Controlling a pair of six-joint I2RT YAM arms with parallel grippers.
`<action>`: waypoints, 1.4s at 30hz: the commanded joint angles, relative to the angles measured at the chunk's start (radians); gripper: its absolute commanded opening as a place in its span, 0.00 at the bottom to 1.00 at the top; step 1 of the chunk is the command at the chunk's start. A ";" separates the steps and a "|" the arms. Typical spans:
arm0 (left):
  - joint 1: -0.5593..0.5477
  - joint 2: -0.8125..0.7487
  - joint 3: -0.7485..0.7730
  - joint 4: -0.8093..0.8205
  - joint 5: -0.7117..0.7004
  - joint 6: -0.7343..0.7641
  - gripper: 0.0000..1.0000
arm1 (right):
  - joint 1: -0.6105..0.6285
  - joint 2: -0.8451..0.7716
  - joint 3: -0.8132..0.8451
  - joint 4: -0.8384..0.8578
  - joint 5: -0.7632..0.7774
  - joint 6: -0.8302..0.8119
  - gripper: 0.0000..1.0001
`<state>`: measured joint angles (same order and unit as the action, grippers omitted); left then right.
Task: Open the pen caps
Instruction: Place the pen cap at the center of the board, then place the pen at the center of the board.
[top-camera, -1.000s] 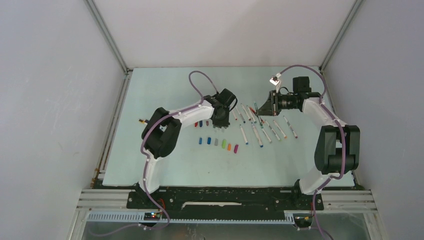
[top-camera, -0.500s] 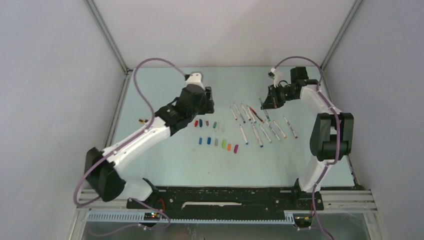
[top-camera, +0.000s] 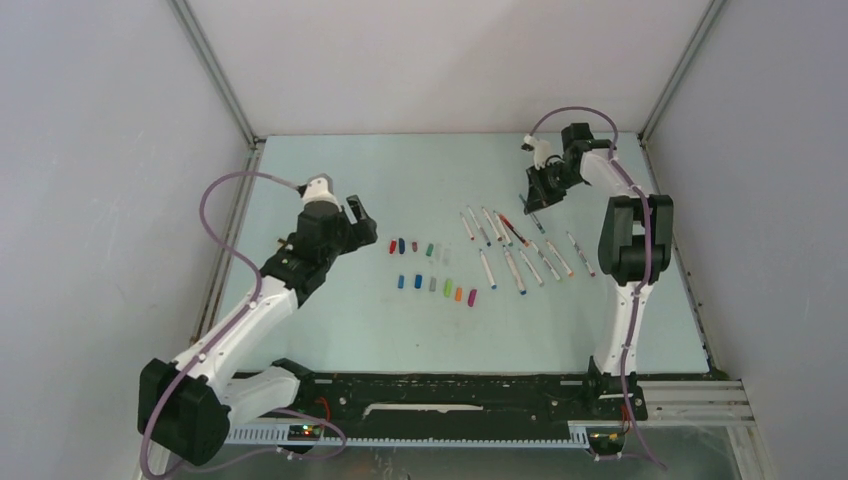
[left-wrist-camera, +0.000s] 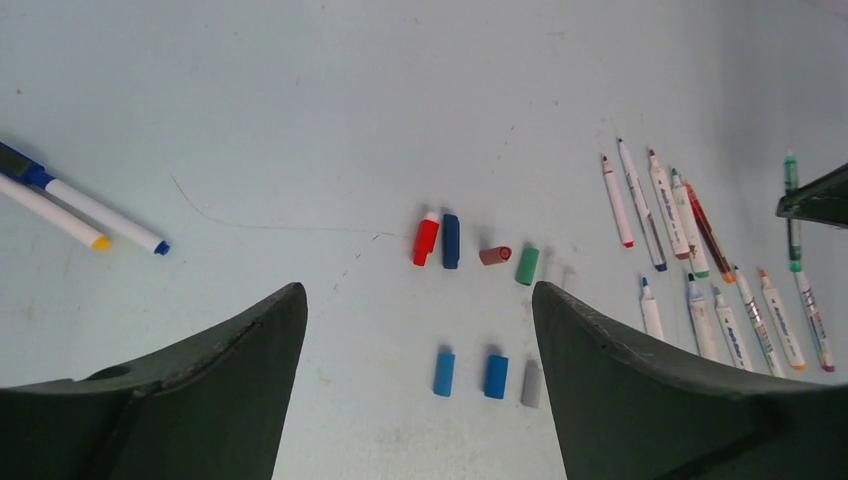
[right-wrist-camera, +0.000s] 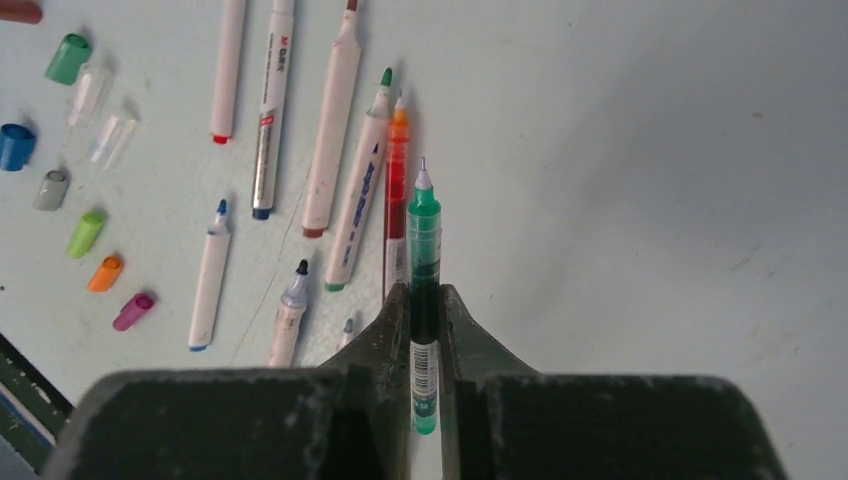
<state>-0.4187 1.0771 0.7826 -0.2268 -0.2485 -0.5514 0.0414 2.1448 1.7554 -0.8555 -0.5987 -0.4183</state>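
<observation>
Pen caps lie in two short rows mid-table. In the left wrist view they are red, dark blue, brown, green and, nearer, two blue and a grey one. My left gripper hovers left of them, open and empty. Uncapped white pens lie in a fan to the right. My right gripper is shut on a green pen with its fine tip bare, above the far end of the fan.
Two more pens, blue-tipped and yellow-tipped, lie apart near the table's left edge. Grey walls and metal rails close in the table on three sides. Light green, orange and magenta caps show left of the pens.
My left arm has swung back and left, away from the cap rows, and its jaws have opened. My right gripper has moved toward the far wall, still holding the green pen.
</observation>
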 joint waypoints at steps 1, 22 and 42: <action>0.033 -0.062 -0.024 0.046 0.015 -0.022 0.85 | 0.028 0.073 0.106 -0.046 0.047 -0.009 0.09; 0.102 -0.100 -0.094 0.073 0.061 -0.070 0.85 | 0.055 0.060 0.107 -0.051 0.125 0.032 0.33; 0.366 0.060 -0.131 0.130 0.272 -0.158 0.93 | 0.040 -0.551 -0.440 0.115 -0.262 -0.022 0.37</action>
<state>-0.1089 1.0424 0.5854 -0.0849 -0.0799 -0.6979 0.0860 1.6444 1.3598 -0.8116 -0.7692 -0.4171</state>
